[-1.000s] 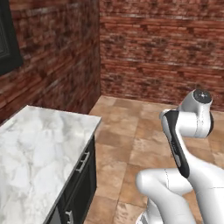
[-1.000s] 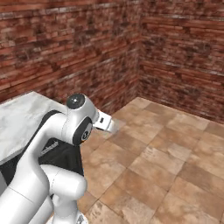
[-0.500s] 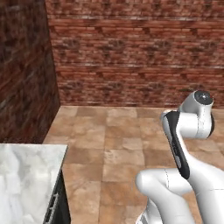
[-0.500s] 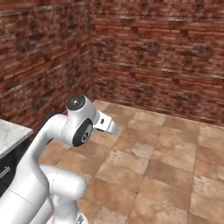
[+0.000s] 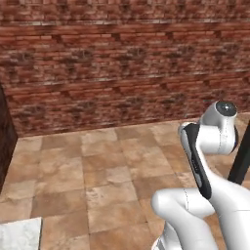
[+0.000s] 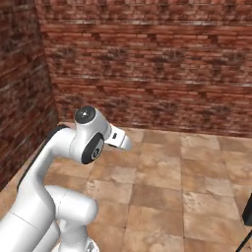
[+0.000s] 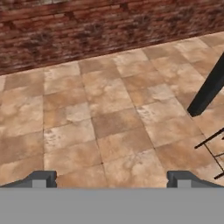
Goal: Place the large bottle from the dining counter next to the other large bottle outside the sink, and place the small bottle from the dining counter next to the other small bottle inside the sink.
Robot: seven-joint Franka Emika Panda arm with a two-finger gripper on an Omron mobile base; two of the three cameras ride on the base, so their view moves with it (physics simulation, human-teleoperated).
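In the hand view my gripper (image 7: 112, 178) is open, its two dark fingertips (image 7: 43, 178) wide apart at the bottom with nothing between them. It looks down over bare brown floor tiles toward a brick wall. The arm (image 5: 210, 146) is folded up close over the base, and it is the same arm (image 6: 83, 147) in the right base view. The large bottle, the small bottle, the dining counter, the sink and the other bottles are out of view.
A red brick wall (image 5: 122, 73) runs across the back, with tiled floor (image 6: 187, 177) in front of it. A corner of white marble worktop (image 5: 19, 237) shows at the left base view's lower left. A dark slanted leg (image 7: 210, 87) stands to the right, the same leg (image 5: 240, 161) at the left base view's right edge.
The whole picture has swung: the base has turned, so the marble worktop and side wall slid out to the left. The arm keeps its folded pose and the gripper stays open.
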